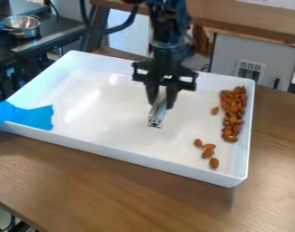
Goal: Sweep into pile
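The black gripper [162, 99] hangs over the middle of the white tray [138, 161], pointing down. It is shut on a slim silvery-white tool [156, 117], whose lower end is at or just above the tray floor; contact cannot be told. Brown almonds [233, 111] lie in a long heap along the tray's right wall, to the right of the gripper. One stray almond [214, 110] sits just left of the heap. Several loose almonds [208, 154] are scattered nearer the front right corner, apart from the heap.
Blue material [30, 117] covers part of the tray's left front corner. The tray's raised walls surround the work area on a wooden table [131, 195]. A metal bowl [21, 26] stands on a dark counter at the upper left.
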`<state>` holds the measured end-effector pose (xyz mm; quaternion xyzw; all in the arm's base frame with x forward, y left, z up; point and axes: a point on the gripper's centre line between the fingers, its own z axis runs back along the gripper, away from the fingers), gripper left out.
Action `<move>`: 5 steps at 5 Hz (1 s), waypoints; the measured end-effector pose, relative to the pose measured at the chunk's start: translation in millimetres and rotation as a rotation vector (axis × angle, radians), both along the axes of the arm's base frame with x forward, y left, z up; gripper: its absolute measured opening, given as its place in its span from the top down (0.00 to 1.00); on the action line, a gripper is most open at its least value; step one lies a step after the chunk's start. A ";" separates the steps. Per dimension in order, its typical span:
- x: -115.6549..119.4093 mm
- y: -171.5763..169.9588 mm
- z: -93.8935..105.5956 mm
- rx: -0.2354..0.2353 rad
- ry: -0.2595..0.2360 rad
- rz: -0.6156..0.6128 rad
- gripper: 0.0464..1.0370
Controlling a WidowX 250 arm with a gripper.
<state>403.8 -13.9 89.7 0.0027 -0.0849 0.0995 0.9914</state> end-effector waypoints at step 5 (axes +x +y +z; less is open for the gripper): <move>-57.8 -12.4 -31.4 0.034 0.061 -0.143 0.68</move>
